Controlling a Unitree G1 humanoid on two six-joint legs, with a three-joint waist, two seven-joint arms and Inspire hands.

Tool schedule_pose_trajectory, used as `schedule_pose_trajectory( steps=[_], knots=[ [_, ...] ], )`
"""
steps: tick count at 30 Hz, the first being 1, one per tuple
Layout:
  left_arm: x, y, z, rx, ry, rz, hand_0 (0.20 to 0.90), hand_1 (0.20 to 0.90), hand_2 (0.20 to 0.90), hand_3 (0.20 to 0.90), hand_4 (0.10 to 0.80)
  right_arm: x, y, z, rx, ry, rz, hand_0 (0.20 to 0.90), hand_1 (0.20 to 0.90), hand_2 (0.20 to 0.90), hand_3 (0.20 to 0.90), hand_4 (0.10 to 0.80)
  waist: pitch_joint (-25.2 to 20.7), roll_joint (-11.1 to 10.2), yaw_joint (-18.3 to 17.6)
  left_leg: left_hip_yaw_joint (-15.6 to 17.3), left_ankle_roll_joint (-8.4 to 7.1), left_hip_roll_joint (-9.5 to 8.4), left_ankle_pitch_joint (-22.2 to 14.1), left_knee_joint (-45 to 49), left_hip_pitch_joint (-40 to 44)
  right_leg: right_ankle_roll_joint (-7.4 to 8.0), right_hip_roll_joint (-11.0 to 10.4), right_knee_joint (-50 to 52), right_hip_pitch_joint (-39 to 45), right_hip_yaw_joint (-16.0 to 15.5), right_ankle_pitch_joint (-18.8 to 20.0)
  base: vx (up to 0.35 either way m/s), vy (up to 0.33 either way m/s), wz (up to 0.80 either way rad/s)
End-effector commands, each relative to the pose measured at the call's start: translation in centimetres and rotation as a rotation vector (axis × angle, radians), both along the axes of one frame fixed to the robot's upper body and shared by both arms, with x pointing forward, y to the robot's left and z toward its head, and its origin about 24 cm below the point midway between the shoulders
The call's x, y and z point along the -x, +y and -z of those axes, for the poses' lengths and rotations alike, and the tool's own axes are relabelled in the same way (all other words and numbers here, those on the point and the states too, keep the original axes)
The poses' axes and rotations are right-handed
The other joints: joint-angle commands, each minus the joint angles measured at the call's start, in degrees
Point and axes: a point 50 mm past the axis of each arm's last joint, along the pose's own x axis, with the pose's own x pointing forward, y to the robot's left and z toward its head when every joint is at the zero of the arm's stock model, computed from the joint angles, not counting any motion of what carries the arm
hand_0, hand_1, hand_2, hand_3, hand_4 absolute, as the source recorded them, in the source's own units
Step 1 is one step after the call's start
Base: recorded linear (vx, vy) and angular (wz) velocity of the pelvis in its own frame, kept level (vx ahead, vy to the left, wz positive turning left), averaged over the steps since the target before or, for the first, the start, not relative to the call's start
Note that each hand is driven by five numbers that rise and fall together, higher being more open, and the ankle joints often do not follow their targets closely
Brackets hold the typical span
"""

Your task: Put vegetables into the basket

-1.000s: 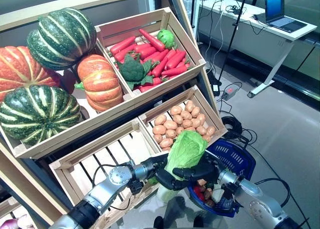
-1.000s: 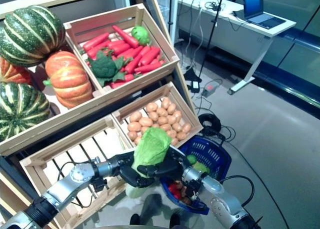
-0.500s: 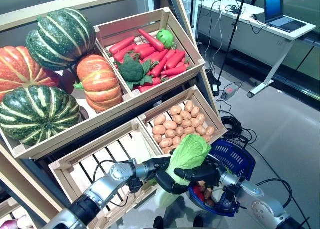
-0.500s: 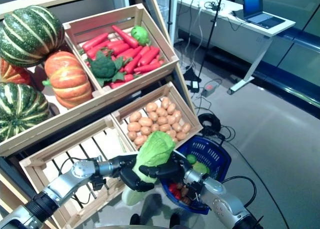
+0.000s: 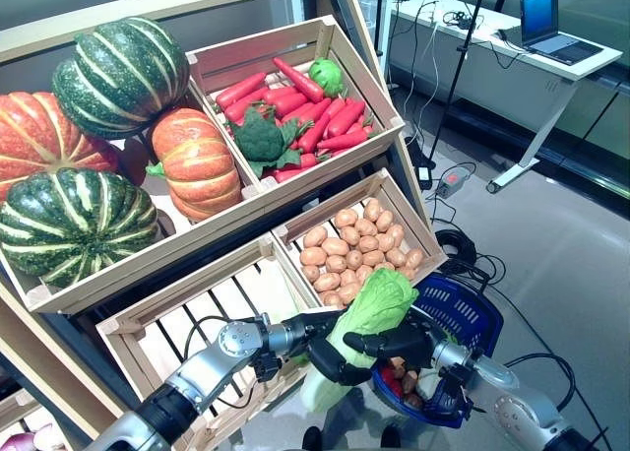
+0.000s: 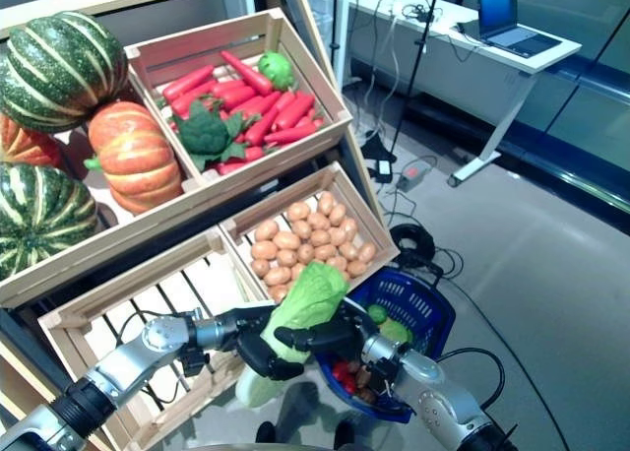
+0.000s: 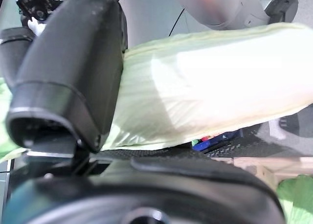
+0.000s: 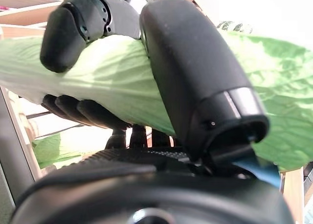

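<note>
A leafy green cabbage with a pale stem end hangs tilted between both hands, in front of the lower crates. My left hand is shut on its lower, pale part, thumb across it. My right hand grips the green leaves from the other side, thumb over them. The blue basket hangs at my right forearm, just right of the cabbage, with several vegetables inside. The leafy top leans over the basket's near rim.
Behind the cabbage is a crate of potatoes, with a bare slatted crate to its left. Above are a crate of red vegetables with broccoli and pumpkins. A desk with a laptop stands far right.
The cabbage has tilted only slightly further: its leafy top moved a little right toward the basket and its pale stem end a little down to the left. Both hands kept hold of it.
</note>
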Motion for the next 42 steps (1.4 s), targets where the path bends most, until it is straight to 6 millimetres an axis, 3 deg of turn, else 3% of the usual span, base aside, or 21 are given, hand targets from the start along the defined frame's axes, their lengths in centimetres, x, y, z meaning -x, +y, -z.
schedule_pose_trajectory(
  steps=[1,6,9,11,14,19,25,27,33,42],
  knots=[
    [0.0,-5.5,-1.9,0.192,-0.15,0.106,0.9,0.9,0.9,0.9,0.8,-3.2,5.3,-9.2,-0.442,-0.394,-0.081,0.3,0.3,0.3,0.3,0.4,-2.41,-2.36,-0.56,-0.87,0.89,-1.21,-1.32,0.08,-1.84,2.18,-3.28,0.06,0.45,0.43,2.31,0.0,0.0,0.0],
    [-1.0,-1.7,-2.0,0.07,-0.328,-0.112,0.9,0.9,0.9,0.9,0.8,-3.2,2.3,-8.3,-0.27,-0.406,0.038,0.3,0.3,0.3,0.3,0.4,-1.88,-2.38,-0.32,-0.77,0.84,-1.04,-1.15,0.08,-1.88,2.01,-3.26,0.06,0.52,0.25,2.32,0.0,0.0,0.0],
    [-1.2,2.2,-2.5,-0.07,-0.471,-0.242,0.9,0.9,0.9,0.9,0.8,-3.2,-1.1,-7.2,-0.022,-0.41,0.192,0.3,0.3,0.3,0.3,0.4,-1.31,-2.48,-0.22,-0.57,0.73,-0.82,-1.01,0.08,-1.95,1.88,-3.3,0.06,0.49,-0.08,2.42,-0.008,-0.005,-0.01],
    [-1.1,3.8,-2.7,-0.143,-0.525,-0.267,0.9,0.9,0.9,0.9,0.8,-3.2,-2.8,-7.0,0.066,-0.413,0.249,0.3,0.3,0.3,0.3,0.4,-1.13,-2.53,-0.22,-0.53,0.64,-0.7,-0.93,0.08,-2.03,1.84,-3.29,0.06,0.41,-0.19,2.49,0.0,0.0,0.0],
    [-1.0,6.9,-3.7,-0.312,-0.635,-0.313,0.9,0.9,0.9,0.9,0.8,-3.3,-6.1,-7.9,0.207,-0.45,0.353,0.3,0.3,0.3,0.3,0.4,-0.58,-2.67,-0.36,-0.59,0.49,-0.6,-0.87,0.08,-2.06,1.75,-3.16,0.06,0.44,-0.4,2.49,0.0,0.0,0.0],
    [-0.8,9.3,-4.2,-0.463,-0.703,-0.336,0.9,0.9,0.9,0.9,0.8,-3.4,-8.6,-9.2,0.344,-0.496,0.422,0.3,0.3,0.3,0.3,0.4,-0.39,-2.62,-0.35,-0.68,0.32,-0.46,-1.02,0.08,-1.87,1.71,-3.21,0.06,0.69,-0.71,2.31,0.0,0.0,0.0],
    [-0.5,11.4,-4.5,-0.691,-0.784,-0.285,0.9,0.9,0.9,0.9,0.8,-3.2,-10.8,-9.3,0.566,-0.517,0.476,0.3,0.3,0.3,0.3,0.4,-0.55,-2.61,-0.67,-0.54,-0.05,-0.25,-1.08,0.08,-1.79,1.94,-3.22,0.06,0.7,-0.74,2.22,0.0,0.0,0.0],
    [-0.6,12.5,-4.9,-0.802,-0.817,-0.273,0.9,0.9,0.9,0.9,0.8,-3.2,-12.2,-9.7,0.767,-0.568,0.506,0.3,0.3,0.3,0.3,0.4,-0.5,-2.66,-0.79,-0.41,-0.24,-0.13,-1.11,0.08,-1.77,2.09,-3.19,0.06,0.63,-0.7,2.26,0.0,0.0,0.0],
    [-0.5,14.3,-5.4,-0.94,-0.832,-0.308,0.9,0.9,0.9,0.9,0.8,-3.2,-14.5,-12.0,1.121,-0.712,0.595,0.3,0.3,0.3,0.3,0.4,-0.11,-2.69,-0.81,-0.19,-0.39,0.08,-1.21,0.08,-1.64,2.27,-3.0,0.06,0.59,-0.42,2.3,0.0,0.0,0.0],
    [-0.7,15.0,-5.4,-0.998,-0.862,-0.361,0.9,0.9,0.9,0.9,0.8,-3.4,-15.0,-13.9,1.197,-0.784,0.65,0.3,0.3,0.3,0.3,0.4,0.39,-2.77,-0.8,-0.26,-0.61,0.29,-1.4,0.08,-1.98,2.19,-2.82,0.06,0.17,-0.06,2.23,-0.009,-0.001,0.0]
  ],
)
